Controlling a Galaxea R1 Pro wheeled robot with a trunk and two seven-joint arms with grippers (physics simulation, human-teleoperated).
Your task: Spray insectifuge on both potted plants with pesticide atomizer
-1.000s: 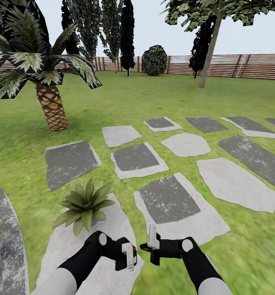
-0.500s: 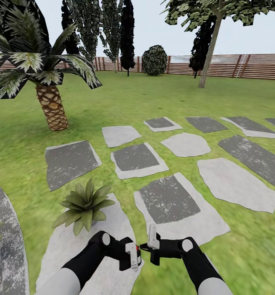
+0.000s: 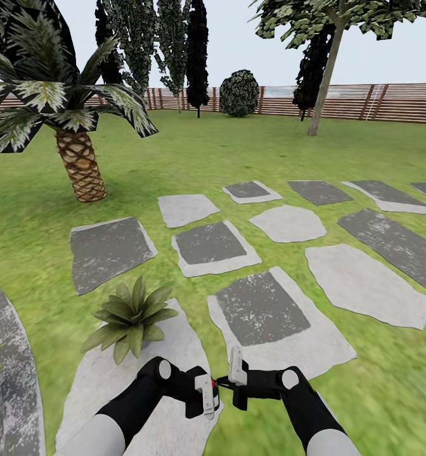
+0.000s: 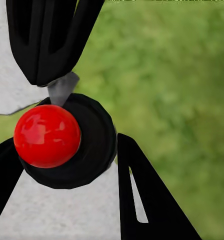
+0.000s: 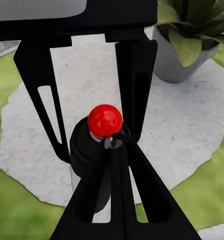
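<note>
Outdoors, head camera looking forward and down over both arms.

1. Garden lawn [image 3: 257,152]: green, running back to a brown slatted fence [image 3: 397,101] with dark trees and a round bush in front of it.
2. Palm [image 3: 80,166]: scaly brown trunk, far left, well apart from the arms.
3. Paved patio [image 3: 10,367]: a grey curved edge at the left border. A few green leaf tips poke in there; I cannot tell what plant they belong to.
4. Stepping stones [image 3: 260,310]: grey slabs scattered across the grass. One pale slab [image 3: 111,380] lies under my left arm.
5. Potted plant [image 3: 132,315]: a low rosette of pointed leaves at the far edge of that pale slab, near and ahead of the left gripper. Its grey pot [image 5: 179,60] stands upright on the stone.
6. Left gripper [image 3: 203,394]: low centre, fingers clamped on either side of the pesticide atomizer [image 5: 87,155].
7. Right gripper [image 3: 233,380]: just beside the left one and facing it, its fingers drawn together to a point that touches the atomizer's top.
8. Pesticide atomizer: dark slim bottle held upright above the slab's edge, stone on one side and grass on the other.
9. Red ball [image 5: 105,120]: sits on the bottle's dark round cap, at the right fingertips.
</note>
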